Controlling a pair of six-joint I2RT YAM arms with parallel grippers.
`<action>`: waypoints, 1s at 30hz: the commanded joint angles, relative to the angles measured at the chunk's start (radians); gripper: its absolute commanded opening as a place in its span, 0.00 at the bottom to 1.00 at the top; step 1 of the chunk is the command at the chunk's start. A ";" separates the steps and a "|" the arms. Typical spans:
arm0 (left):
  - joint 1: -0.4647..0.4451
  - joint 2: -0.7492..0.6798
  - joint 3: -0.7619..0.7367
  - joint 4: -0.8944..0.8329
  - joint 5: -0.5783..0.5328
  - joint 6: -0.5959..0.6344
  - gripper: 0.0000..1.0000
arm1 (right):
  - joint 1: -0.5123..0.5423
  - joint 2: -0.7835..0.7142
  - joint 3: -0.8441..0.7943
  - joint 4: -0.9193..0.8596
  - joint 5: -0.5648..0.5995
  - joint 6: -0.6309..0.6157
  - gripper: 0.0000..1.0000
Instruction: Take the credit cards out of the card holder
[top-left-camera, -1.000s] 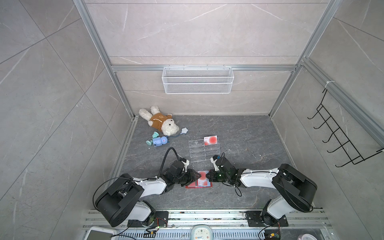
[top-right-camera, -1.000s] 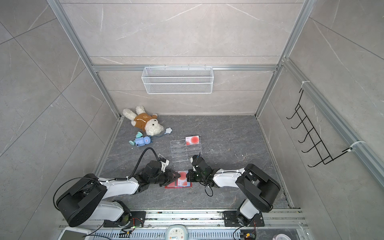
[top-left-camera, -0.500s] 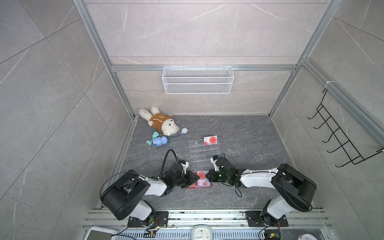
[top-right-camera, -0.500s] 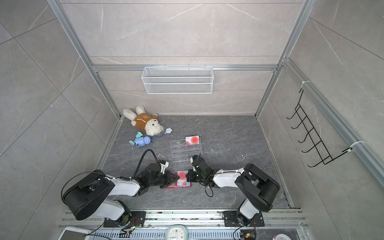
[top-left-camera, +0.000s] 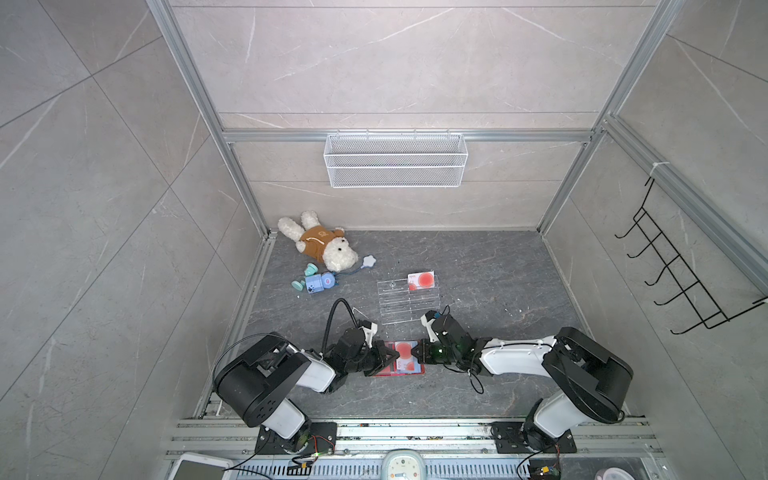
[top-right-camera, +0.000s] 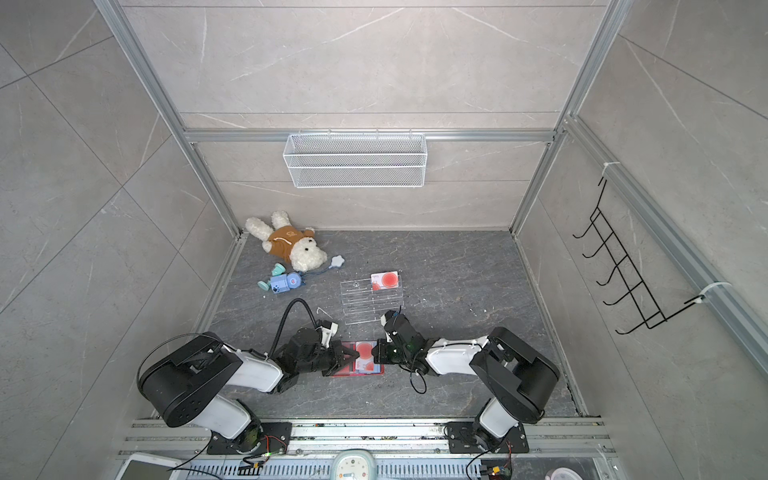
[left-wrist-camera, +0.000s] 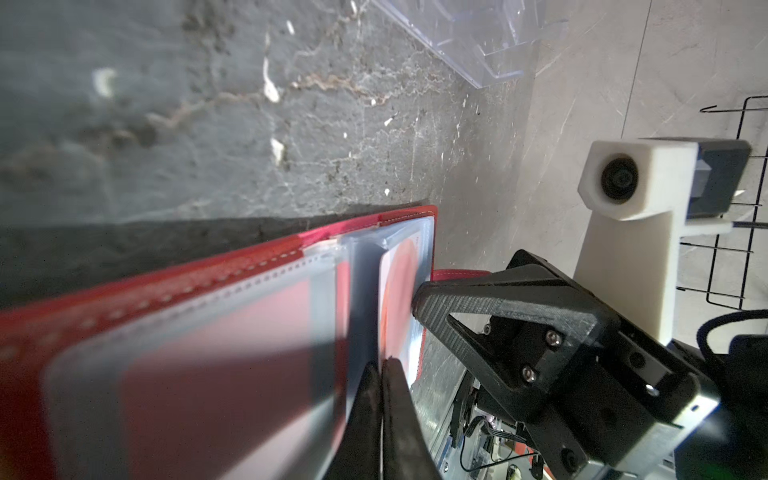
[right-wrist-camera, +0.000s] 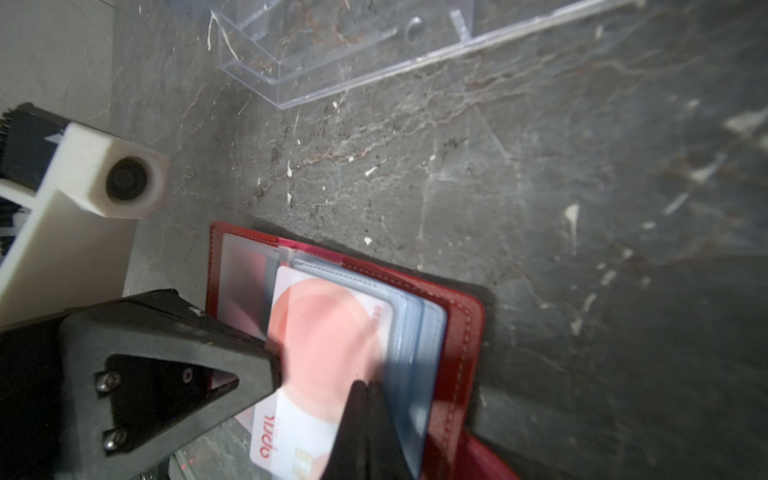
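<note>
Grey stone counter (top-left-camera: 478, 270): red leather card holder (top-left-camera: 399, 373) lay open near the clear acrylic stand (top-left-camera: 405, 305); left pincer (top-left-camera: 397, 354) pinched its white, red-circled credit card (right-wrist-camera: 328, 332), right pincer (right-wrist-camera: 365, 388) clamped the credit card's right edge.

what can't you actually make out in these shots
- Card count in the card holder: both top views, too small, left gripper and right gripper over it.
- What the shut left gripper pinches, credit card or sleeve: left wrist view, blurred.
- Credit card's full print: right wrist view, right gripper and frame edge cut it.
</note>
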 joint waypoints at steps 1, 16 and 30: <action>-0.001 -0.011 -0.009 0.019 -0.006 0.001 0.00 | -0.001 0.015 -0.015 -0.032 -0.003 -0.002 0.00; 0.023 -0.274 0.021 -0.324 -0.051 0.104 0.00 | -0.001 -0.007 0.026 -0.136 0.023 -0.016 0.16; 0.049 -0.380 0.143 -0.628 -0.089 0.216 0.00 | -0.001 -0.048 0.108 -0.244 -0.008 -0.027 0.18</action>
